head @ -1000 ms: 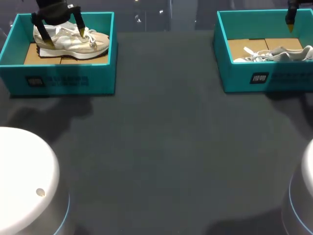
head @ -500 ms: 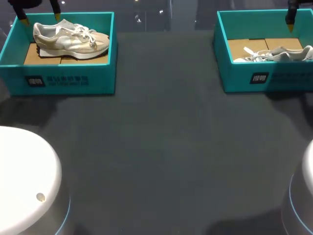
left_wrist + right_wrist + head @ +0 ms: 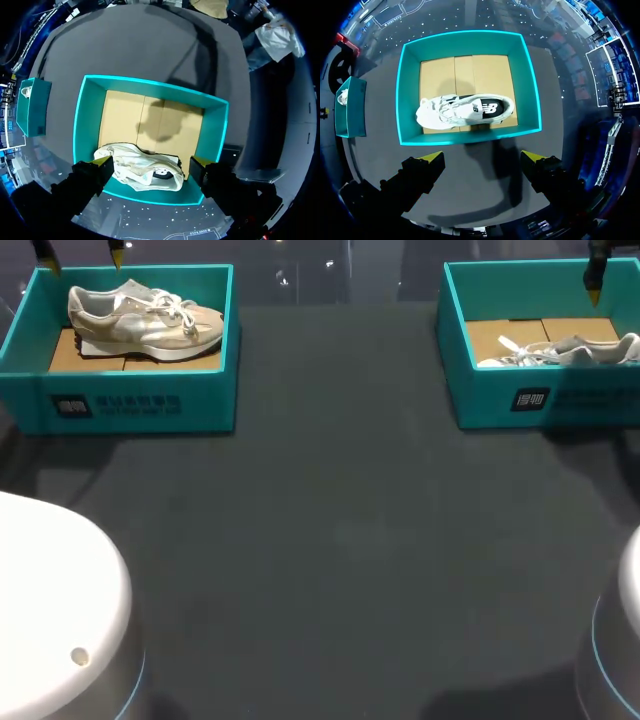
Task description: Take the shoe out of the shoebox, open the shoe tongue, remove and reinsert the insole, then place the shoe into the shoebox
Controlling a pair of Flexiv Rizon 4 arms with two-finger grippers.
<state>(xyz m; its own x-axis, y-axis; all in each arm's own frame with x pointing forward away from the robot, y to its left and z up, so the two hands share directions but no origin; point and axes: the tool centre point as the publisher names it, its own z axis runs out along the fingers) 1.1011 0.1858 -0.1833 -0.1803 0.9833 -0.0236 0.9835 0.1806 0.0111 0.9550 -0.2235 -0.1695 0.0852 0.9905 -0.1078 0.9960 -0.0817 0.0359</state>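
A second ago my left pincer [image 3: 81,254] sat down around the heel of the left shoe [image 3: 145,322]. Now it has risen clear, and only its two yellow tips show at the upper left edge of the frame, above the far wall of the left box [image 3: 130,410]. Its fingers are apart and hold nothing. The shoe did not go up with it and has barely shifted inside the box.

My right pincer [image 3: 482,159] has not moved over that second. It hangs with fingers apart and empty, with the right box [image 3: 540,400] just ahead of it at the upper right.

I read the left arm's rise as a release, not a pick-up. It could be the final placing into the box, but I cannot tell whether the insole was handled.

The left shoe is a cream trainer with a white sole and white laces. It stands upright on its sole on the brown card floor, toe towards the frame's right. From the left wrist it lies under the fingers, against the nearest box wall. The right shoe [image 3: 565,350] is paler and stands upright on its sole in its box. The dark desk [image 3: 340,540] runs between the two boxes.
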